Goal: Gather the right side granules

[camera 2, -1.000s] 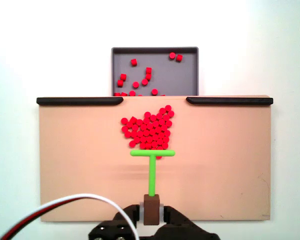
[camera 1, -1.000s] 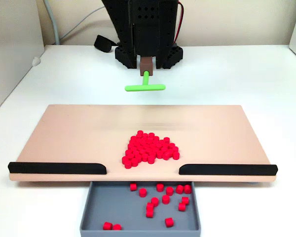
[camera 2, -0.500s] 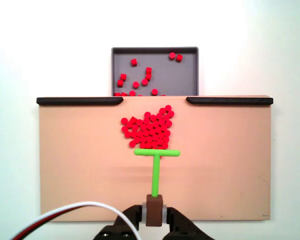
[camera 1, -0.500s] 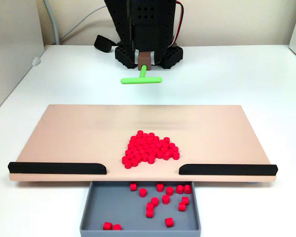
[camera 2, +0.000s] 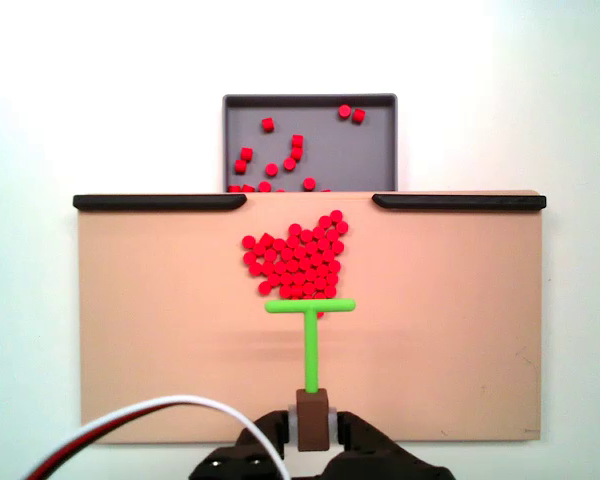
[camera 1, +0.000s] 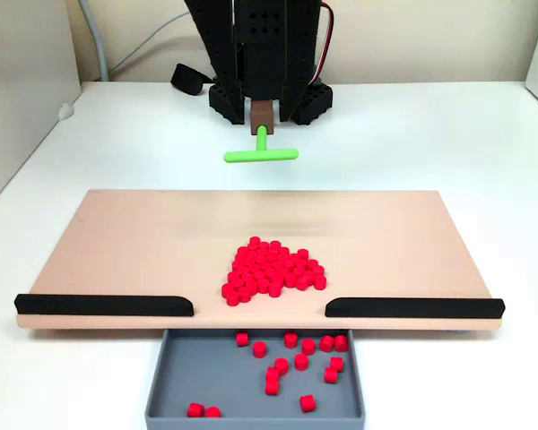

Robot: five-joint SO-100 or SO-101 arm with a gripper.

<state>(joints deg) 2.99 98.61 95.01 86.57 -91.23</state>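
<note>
The red granules [camera 1: 272,271] lie massed as one heap on the tan board [camera 1: 125,251], close to the gap between its two black rails; from above the granules [camera 2: 298,258] sit mid-board. My gripper [camera 1: 262,112] is shut on the brown block of the green T-shaped stick [camera 1: 261,153], held in the air behind the board's far edge. Seen from above, my gripper [camera 2: 312,430] is at the bottom edge and the stick's crossbar [camera 2: 310,305] overlaps the heap's near edge.
A grey tray [camera 1: 197,376] below the gap holds several loose red granules; from above the tray [camera 2: 380,150] is at the top. Black rails [camera 1: 103,305] [camera 1: 412,307] line the board's front edge. A white cable [camera 2: 130,415] curves at lower left. White table all around.
The stick swung a little to the left and then back toward the right and lower. The heap has not moved.
</note>
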